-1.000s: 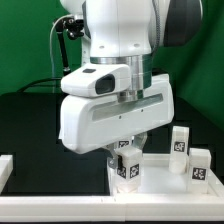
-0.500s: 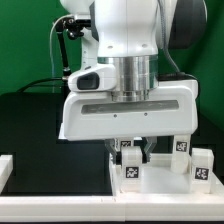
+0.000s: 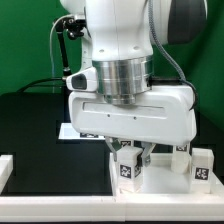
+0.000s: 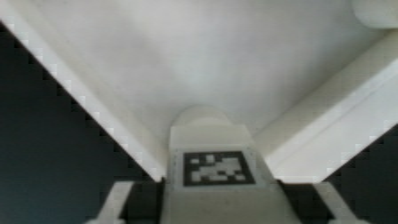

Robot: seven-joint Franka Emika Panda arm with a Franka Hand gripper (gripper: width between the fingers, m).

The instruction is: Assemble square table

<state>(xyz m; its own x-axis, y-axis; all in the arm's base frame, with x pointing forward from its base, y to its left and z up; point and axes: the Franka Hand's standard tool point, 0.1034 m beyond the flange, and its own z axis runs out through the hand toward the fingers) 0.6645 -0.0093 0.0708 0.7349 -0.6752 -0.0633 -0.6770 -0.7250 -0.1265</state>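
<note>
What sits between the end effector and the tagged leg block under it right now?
Nothing visible. The end effector is already down around the leg block, its fingers on either side of it. The wrist view shows the block's tag unobstructed between them. The fingers press it.

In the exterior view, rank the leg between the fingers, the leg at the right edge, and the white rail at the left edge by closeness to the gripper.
1. Held leg, between the fingers of the gripper.
2. Right-edge leg, off to the exterior view's right.
3. White rail, far at the exterior view's left edge.
</note>
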